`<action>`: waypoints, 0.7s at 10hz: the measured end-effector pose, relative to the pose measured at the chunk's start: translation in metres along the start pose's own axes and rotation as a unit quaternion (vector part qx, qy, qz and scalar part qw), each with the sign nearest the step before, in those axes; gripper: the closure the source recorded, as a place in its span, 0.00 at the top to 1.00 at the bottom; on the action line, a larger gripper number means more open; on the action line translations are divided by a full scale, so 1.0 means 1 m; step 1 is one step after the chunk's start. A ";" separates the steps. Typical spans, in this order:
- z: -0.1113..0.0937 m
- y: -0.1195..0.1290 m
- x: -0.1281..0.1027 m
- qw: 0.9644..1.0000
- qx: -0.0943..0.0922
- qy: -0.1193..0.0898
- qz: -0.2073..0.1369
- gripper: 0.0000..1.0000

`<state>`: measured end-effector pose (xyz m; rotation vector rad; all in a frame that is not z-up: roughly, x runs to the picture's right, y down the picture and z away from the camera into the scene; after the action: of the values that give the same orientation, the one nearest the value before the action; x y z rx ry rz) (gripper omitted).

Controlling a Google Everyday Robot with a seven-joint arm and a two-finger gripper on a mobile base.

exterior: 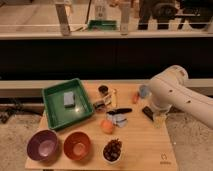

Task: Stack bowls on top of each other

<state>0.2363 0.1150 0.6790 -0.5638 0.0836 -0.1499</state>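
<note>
At the front left corner of the wooden table (pixel 145 147), the purple bowl (pixel 42 145) and the orange bowl (pixel 77 145) are sitting side by side, very close together. Both are standing right way up, and nothing is showing inside them. A small white bowl of dark grapes (pixel 113 150) is sitting just to the right of the orange one. It is not part of this job.

The gripper (pixel 159 119) is hanging well above the far right side of the table, under the big white arm (pixel 172 92) and well apart from both bowls. A dark block (pixel 148 112) is lying just beside it. I cannot tell if the gripper is open or closed, and it is not looking like it is holding anything.

The two bowls are looking like smooth plastic, so they are probably light and stiff and will not break easily. They may be slippery, and a light bowl may slide away if it is bumped. The best place to grab is likely the thin rim, pinching it from above. Since the two are about the same size, one should be dropping neatly into the other.
</note>
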 end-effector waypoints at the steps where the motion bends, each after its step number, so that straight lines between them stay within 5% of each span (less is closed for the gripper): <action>1: -0.001 -0.001 -0.019 1.000 0.002 0.005 -0.018 0.80; 7: -0.001 0.003 -0.056 0.997 0.004 0.025 -0.072 0.80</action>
<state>0.1809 0.1261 0.6786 -0.5575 0.0901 -0.3049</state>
